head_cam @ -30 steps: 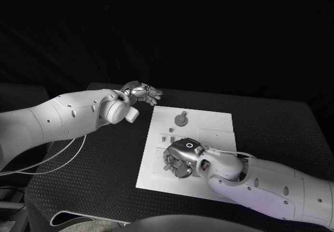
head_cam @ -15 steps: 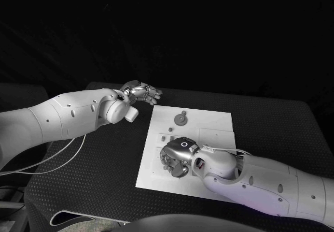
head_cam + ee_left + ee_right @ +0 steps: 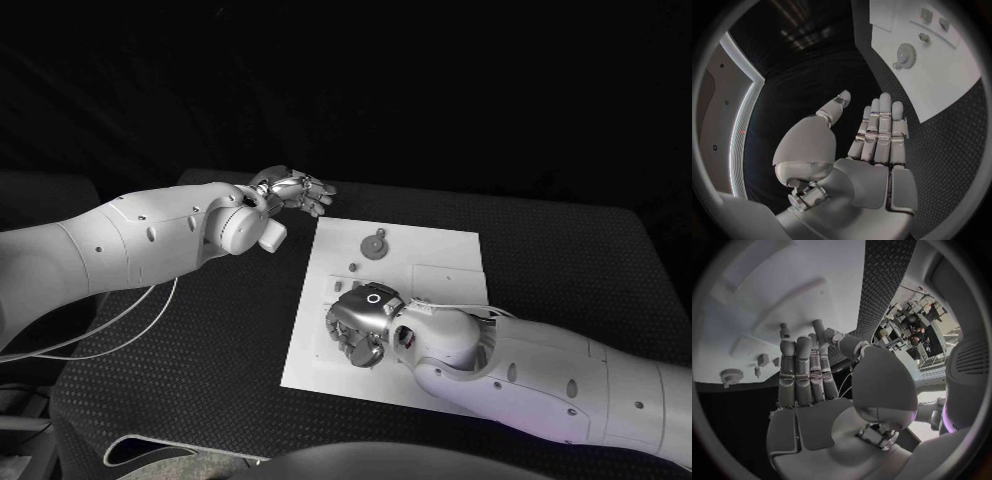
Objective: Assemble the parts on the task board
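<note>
The right hand is hovering low over the near-left part of the task board, palm down, with its fingers lying straight and side by side; a small peg is showing between the thumb and one finger, so the hand is judged closed on it. The left hand is waiting off the board, just beyond its far-left corner, fingers extended and apart, holding nothing. The gear-shaped part is lying flat near the far edge of the board, well apart from the right hand, and a few small parts are standing in a row between the gear and that hand. The step in hand is judged to be the setting down of the small peg in the right hand, though just where cannot be told, since the hand is covering the board beneath it. To do it well, the hand should be holding the peg lined up with its place, keeping the remaining fingers clear of neighbouring parts, and then opening to let it go.
</note>
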